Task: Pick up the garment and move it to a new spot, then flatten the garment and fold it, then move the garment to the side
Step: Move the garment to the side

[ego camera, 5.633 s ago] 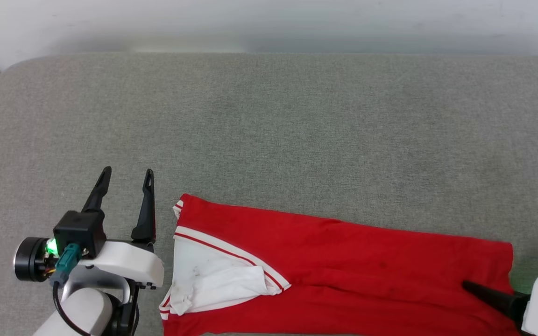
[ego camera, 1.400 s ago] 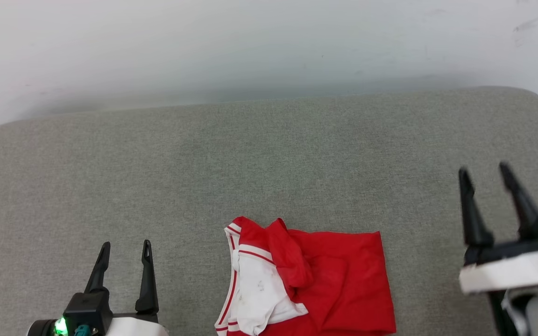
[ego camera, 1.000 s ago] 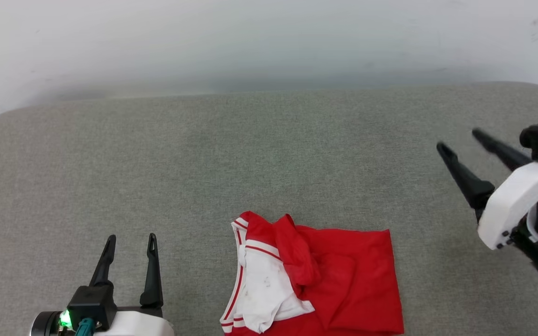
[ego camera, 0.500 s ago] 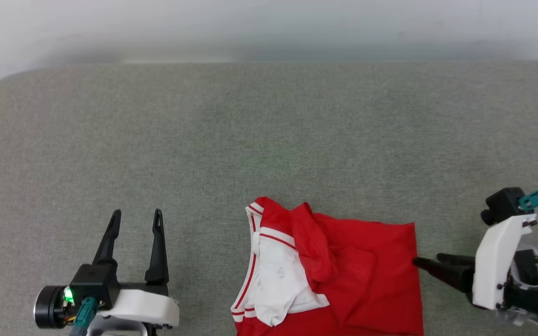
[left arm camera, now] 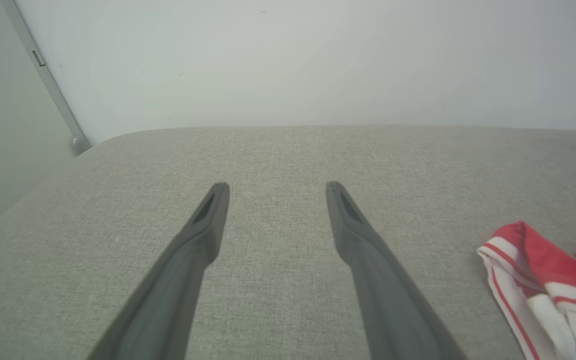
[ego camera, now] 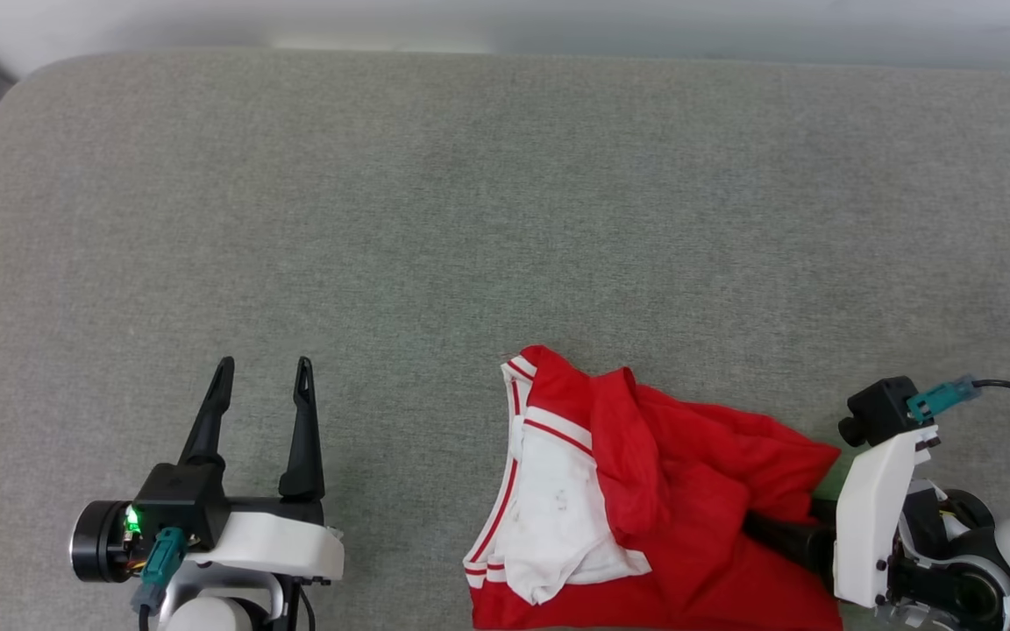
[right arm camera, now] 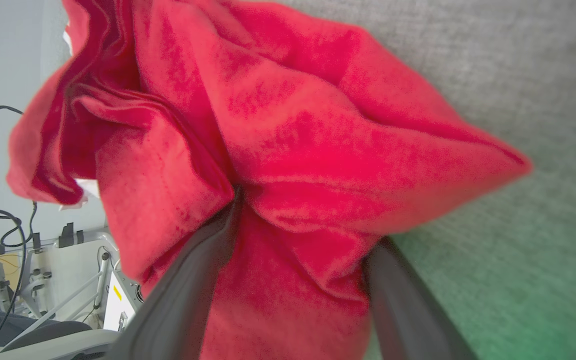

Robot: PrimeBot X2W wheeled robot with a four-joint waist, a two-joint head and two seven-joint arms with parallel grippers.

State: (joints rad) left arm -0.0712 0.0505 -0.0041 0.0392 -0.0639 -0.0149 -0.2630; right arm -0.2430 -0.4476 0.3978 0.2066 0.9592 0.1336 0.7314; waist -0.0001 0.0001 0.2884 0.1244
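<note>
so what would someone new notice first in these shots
The bunched red-and-white jersey stands out first, lying low and right of centre on the grey upholstered surface in the head view. Next comes the right gripper, its dark fingers spread and pushed into the jersey's right edge, with red cloth draped over them. The left gripper sits open at lower left, apart from the jersey.

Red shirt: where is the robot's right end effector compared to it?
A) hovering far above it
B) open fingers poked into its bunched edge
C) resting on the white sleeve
B: the right end effector has spread fingers inside folds of the red shirt.
</note>
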